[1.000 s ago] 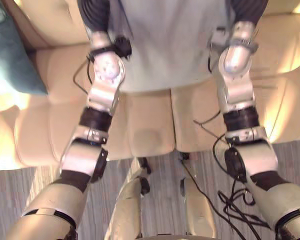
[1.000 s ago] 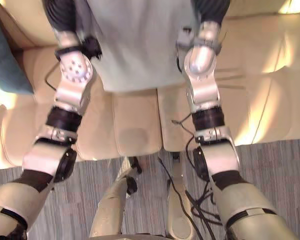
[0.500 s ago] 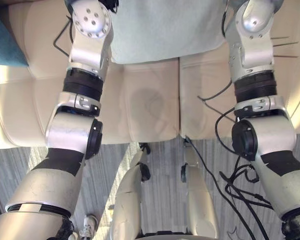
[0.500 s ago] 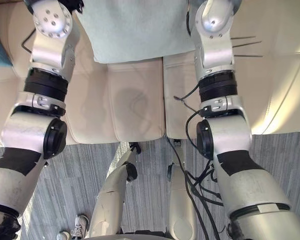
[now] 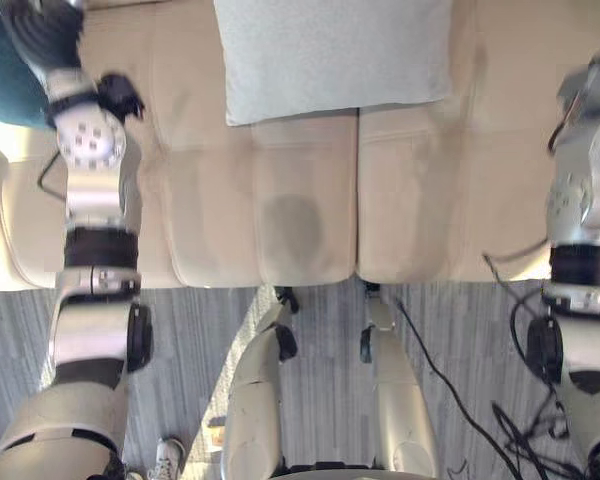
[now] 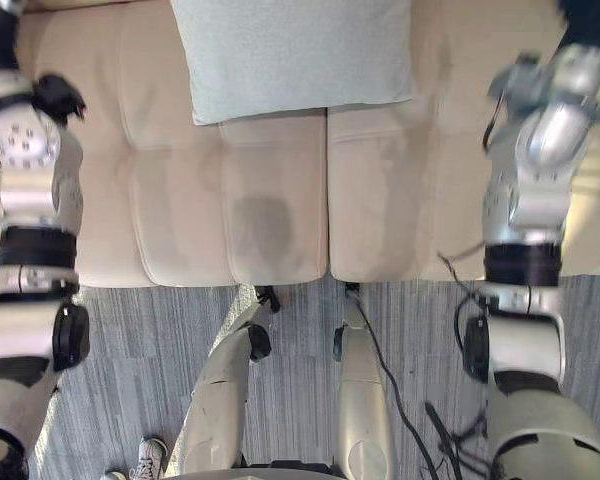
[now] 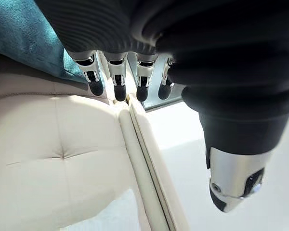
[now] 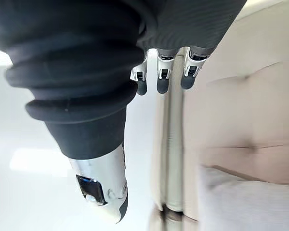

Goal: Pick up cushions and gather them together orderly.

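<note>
A pale grey-green cushion (image 5: 330,55) leans against the cream sofa's backrest, at the centre, with neither hand on it. A teal cushion (image 5: 5,75) sits at the sofa's far left. My left hand (image 7: 116,79) hovers just beside the teal cushion (image 7: 24,33), fingers straight and empty, thumb apart. Off to the right over the sofa, my right hand (image 8: 163,72) is open too and holds nothing; the pale cushion's corner (image 8: 250,202) shows past it.
The cream sofa seat (image 5: 280,220) spans the view, its front edge near the middle. Grey striped carpet (image 5: 460,340) lies in front of it. A person's shoe (image 5: 168,460) shows on the floor at lower left.
Both arms have swung outward from the pale cushion's sides, the left towards the teal cushion, the right to the far right. The cushion is now free. The view has also shifted.
</note>
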